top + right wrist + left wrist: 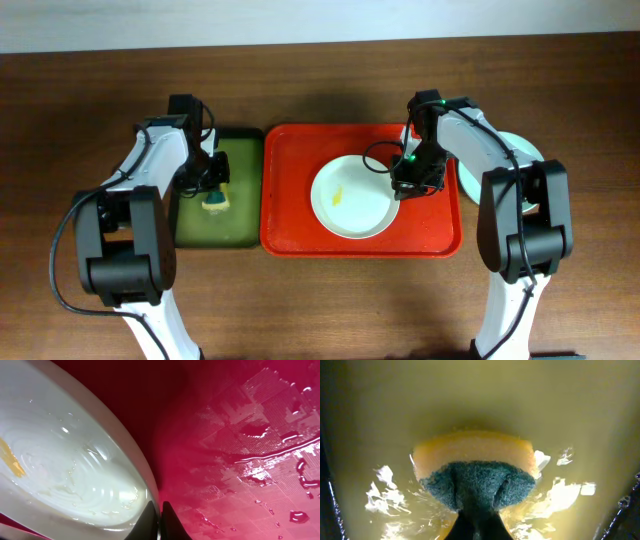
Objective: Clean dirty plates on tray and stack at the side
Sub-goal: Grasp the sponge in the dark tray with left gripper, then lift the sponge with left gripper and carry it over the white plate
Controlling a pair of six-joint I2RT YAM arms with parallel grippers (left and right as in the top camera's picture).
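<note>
A white plate (345, 215) with a small yellow smear lies on the red tray (290, 200). My right gripper (408, 182) is shut on the plate's right rim. The right wrist view shows its dark fingertips (150, 512) pinching the white plate's (65, 470) wet rim over the red tray (240, 435). My left gripper (214, 188) hangs over the dark green tray (240, 150), shut on a yellow sponge (216, 203). In the left wrist view the sponge (475, 457) has a blue-green scrub pad, which the left gripper (479, 522) squeezes from below.
A pale bluish-green plate (527, 150) rests on the table right of the red tray, partly hidden under my right arm. The green tray's floor (580, 425) is wet and shiny. Water drops lie on the red tray.
</note>
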